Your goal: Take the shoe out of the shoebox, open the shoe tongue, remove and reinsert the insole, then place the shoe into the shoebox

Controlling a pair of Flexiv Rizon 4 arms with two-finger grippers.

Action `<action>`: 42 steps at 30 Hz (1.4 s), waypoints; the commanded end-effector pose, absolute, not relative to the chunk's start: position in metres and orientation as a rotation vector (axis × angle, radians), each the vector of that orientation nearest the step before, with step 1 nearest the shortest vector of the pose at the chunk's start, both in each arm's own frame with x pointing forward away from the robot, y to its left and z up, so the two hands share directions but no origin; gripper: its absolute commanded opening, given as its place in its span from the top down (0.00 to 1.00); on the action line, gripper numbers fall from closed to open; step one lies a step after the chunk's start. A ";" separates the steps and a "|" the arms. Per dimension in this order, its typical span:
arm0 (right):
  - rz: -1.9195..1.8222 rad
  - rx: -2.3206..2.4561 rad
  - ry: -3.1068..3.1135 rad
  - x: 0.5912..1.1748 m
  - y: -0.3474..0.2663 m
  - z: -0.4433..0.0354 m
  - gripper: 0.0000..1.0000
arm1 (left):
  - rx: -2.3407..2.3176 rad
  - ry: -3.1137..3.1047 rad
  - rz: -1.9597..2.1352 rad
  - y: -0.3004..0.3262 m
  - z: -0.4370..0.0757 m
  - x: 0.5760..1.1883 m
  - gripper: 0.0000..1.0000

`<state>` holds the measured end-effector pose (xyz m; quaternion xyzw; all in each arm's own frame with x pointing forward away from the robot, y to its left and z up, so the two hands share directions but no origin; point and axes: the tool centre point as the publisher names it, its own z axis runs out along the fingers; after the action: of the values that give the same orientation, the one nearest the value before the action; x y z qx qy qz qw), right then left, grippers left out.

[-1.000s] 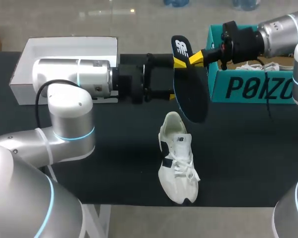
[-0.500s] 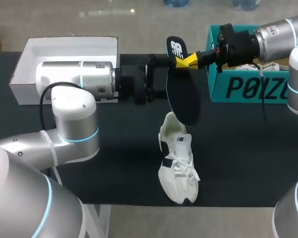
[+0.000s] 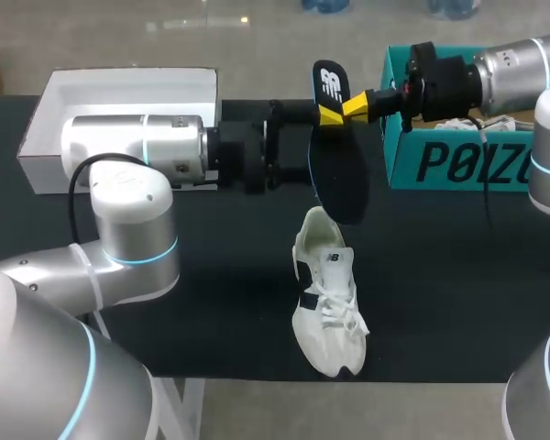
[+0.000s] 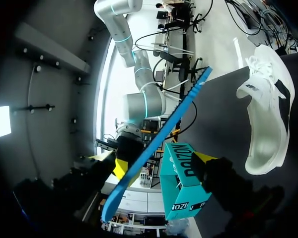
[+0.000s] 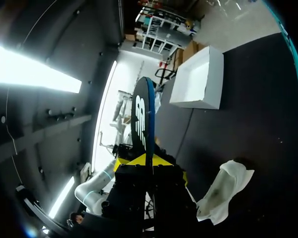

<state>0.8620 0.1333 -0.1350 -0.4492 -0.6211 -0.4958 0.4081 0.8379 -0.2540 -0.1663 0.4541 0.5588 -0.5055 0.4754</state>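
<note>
Holding the insole (image 3: 337,156) up in the air, pinched at its heel end between the 2 yellow tips of the right gripper (image 5: 145,162); hanging toe-down from that pinch, most likely to aim the toe at the mouth of the shoe (image 3: 325,293). Left gripper (image 3: 310,142) spread wide on the other side of the insole; 1 yellow tip just beside the heel end, close to the right gripper's tips; not squeezing anything; probably parked there to steady the insole or take it over. Shoe standing on its sole on the black table (image 3: 211,302), under both grippers and just below the hanging toe; heel end nearest the grippers, laces up, mouth open; out of the box and, by the look of it, ready to get the insole back. Teal shoebox (image 3: 458,160) just behind the right gripper, open on top, waiting for the shoe at the end; white box (image 3: 119,87) behind the left arm, out of the way. Next, probably: closing the left gripper on the insole too, before lowering the toe into the shoe slowly; some risk of bending the soft insole or knocking the shoe over.
</note>
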 end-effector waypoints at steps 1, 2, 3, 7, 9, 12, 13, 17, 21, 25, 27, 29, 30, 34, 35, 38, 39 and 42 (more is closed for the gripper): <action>-1.250 -1.132 -1.563 0.862 0.138 -0.136 1.00 | 1.113 1.361 -1.238 -0.255 -0.168 0.837 0.07; -1.250 -1.131 -1.563 0.862 0.138 -0.136 1.00 | 1.114 1.360 -1.239 -0.255 -0.168 0.837 0.15; -1.250 -1.131 -1.563 0.862 0.138 -0.136 1.00 | 1.116 1.359 -1.241 -0.255 -0.168 0.837 0.27; -1.253 -1.129 -1.559 0.862 0.139 -0.136 1.00 | 1.118 1.352 -1.247 -0.254 -0.168 0.837 0.65; -1.256 -1.129 -1.556 0.862 0.139 -0.136 1.00 | 1.119 1.351 -1.247 -0.254 -0.168 0.836 0.71; -1.259 -1.130 -1.555 0.862 0.139 -0.136 1.00 | 1.120 1.349 -1.247 -0.253 -0.167 0.836 0.79; -1.259 -1.130 -1.555 0.862 0.139 -0.135 1.00 | 1.121 1.348 -1.248 -0.253 -0.167 0.836 0.82; -1.261 -1.132 -1.553 0.861 0.139 -0.135 1.00 | 1.120 1.343 -1.251 -0.252 -0.166 0.835 0.95; -1.264 -1.135 -1.552 0.861 0.138 -0.136 1.00 | 1.120 1.341 -1.253 -0.251 -0.166 0.834 1.00; -1.265 -1.136 -1.552 0.860 0.138 -0.135 1.00 | 1.120 1.339 -1.257 -0.250 -0.166 0.833 1.00; -1.267 -1.136 -1.552 0.860 0.138 -0.135 1.00 | 1.122 1.338 -1.255 -0.249 -0.166 0.832 1.00; -1.267 -1.135 -1.551 0.859 0.139 -0.136 1.00 | 1.122 1.336 -1.255 -0.248 -0.165 0.832 1.00; -1.268 -1.136 -1.551 0.859 0.139 -0.136 1.00 | 1.124 1.336 -1.254 -0.247 -0.165 0.831 1.00; -1.272 -1.157 -1.544 0.857 0.138 -0.138 0.00 | 1.126 1.338 -1.253 -0.244 -0.166 0.830 1.00; -1.275 -1.158 -1.543 0.856 0.137 -0.137 0.00 | 1.127 1.339 -1.253 -0.243 -0.166 0.830 1.00; -1.300 -1.180 -1.587 0.852 0.130 -0.137 0.00 | 1.130 1.342 -1.251 -0.240 -0.166 0.829 1.00; -1.295 -1.197 -1.598 0.850 0.126 -0.136 0.00 | 1.130 1.344 -1.251 -0.239 -0.166 0.829 1.00; -1.308 -1.233 -1.676 0.843 0.114 -0.133 0.00 | 1.127 1.350 -1.258 -0.236 -0.166 0.829 1.00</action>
<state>0.8620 0.1271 -0.1428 -0.4574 -0.6312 -0.5091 0.3650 0.8306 -0.2399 -0.1666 0.4596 0.5507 -0.5130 0.4714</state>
